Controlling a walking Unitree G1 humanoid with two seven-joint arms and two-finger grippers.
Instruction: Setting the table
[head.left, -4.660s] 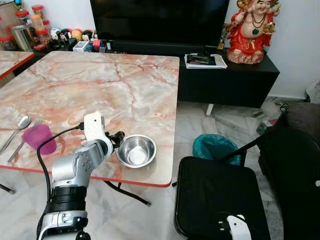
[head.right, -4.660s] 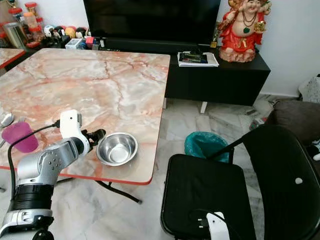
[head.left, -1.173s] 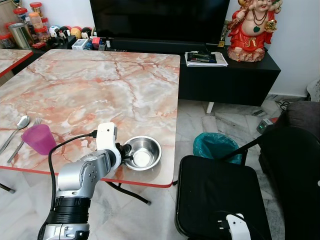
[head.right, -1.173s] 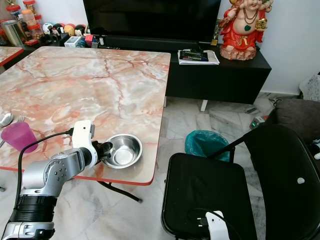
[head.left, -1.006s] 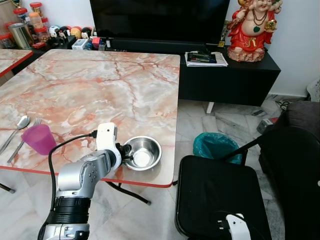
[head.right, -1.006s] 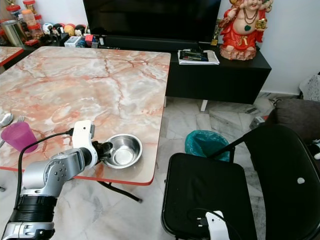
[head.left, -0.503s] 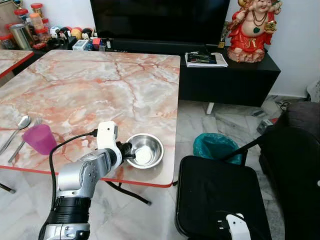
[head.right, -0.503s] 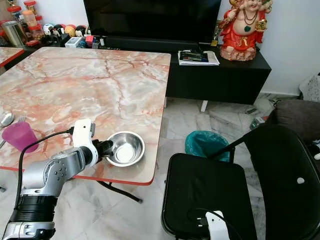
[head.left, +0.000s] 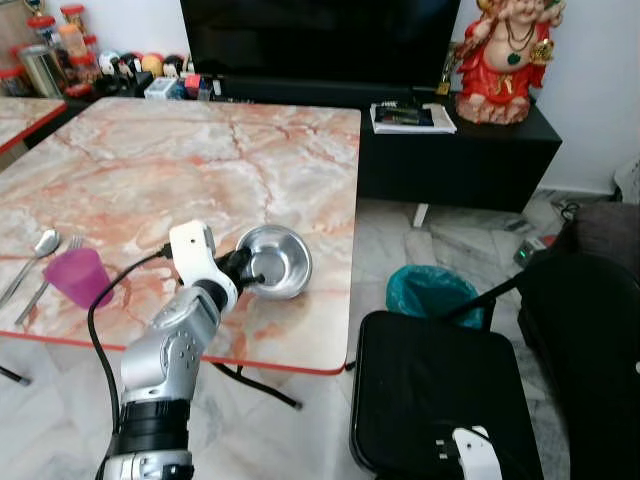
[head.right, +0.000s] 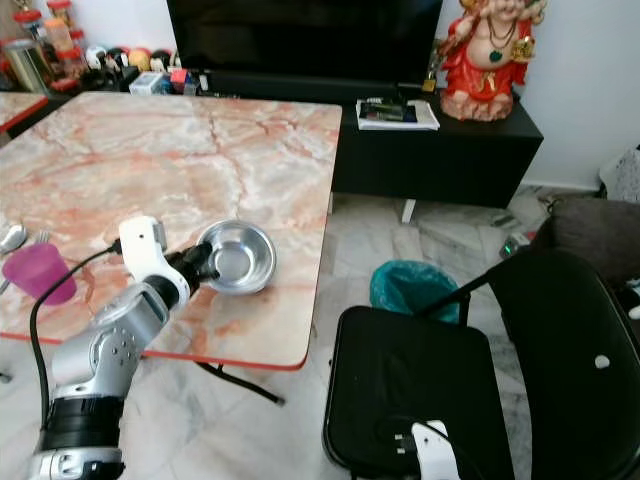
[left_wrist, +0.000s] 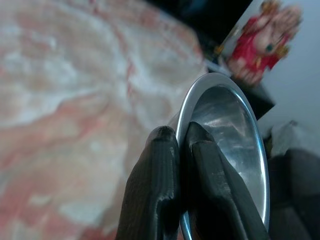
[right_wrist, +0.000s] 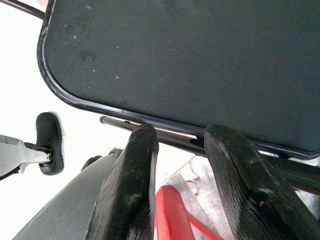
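bowl (left_wrist: 235, 125) rim – between fingers (left_wrist: 160, 175)

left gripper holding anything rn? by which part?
Yes: the left gripper is shut on the steel bowl, its fingers pinching the rim. The bowl is tilted above the table.

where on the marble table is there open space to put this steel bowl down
The left gripper holds the steel bowl tilted above the marble table. The widest bare patch is the table's middle and far half, up to the TV stand's clutter. The near right corner under the bowl is bare too. It is crowded at the near left edge: purple cup, spoon, fork.
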